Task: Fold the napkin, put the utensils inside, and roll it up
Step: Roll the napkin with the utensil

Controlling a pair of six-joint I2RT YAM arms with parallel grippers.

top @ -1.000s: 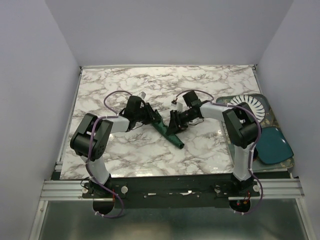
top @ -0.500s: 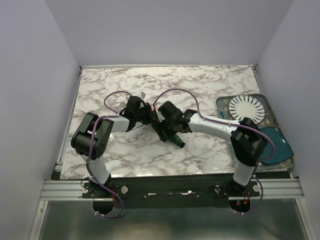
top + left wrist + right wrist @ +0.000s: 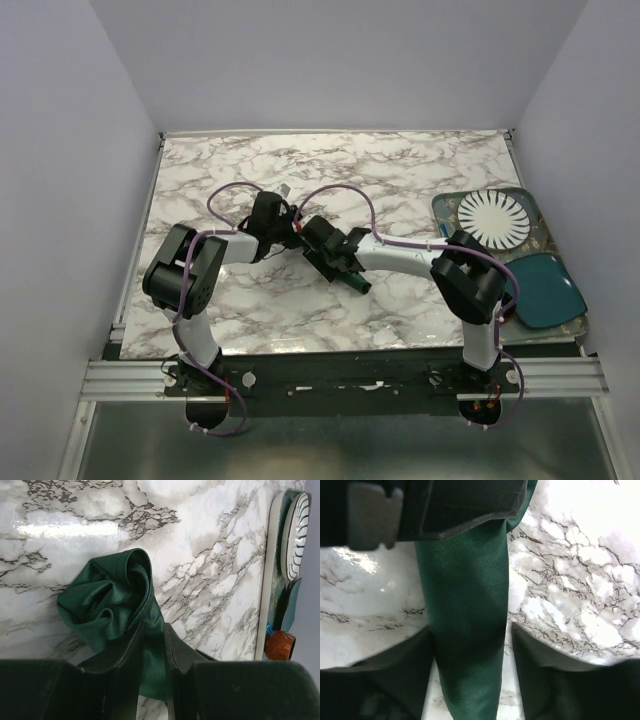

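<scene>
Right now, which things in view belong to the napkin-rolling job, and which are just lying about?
Job: rolled green napkin; left pincer, shut on it; right pincer, open astride it; no fork visible.
Lying about: white ribbed plate; teal dish; the tray holding them.

Napkin roll's near end poking out past the right tool

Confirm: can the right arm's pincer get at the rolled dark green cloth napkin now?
Probably yes. The rolled dark green cloth napkin runs between the open fingers of the right pincer, nothing blocking; the left pincer clamps one end.
</scene>
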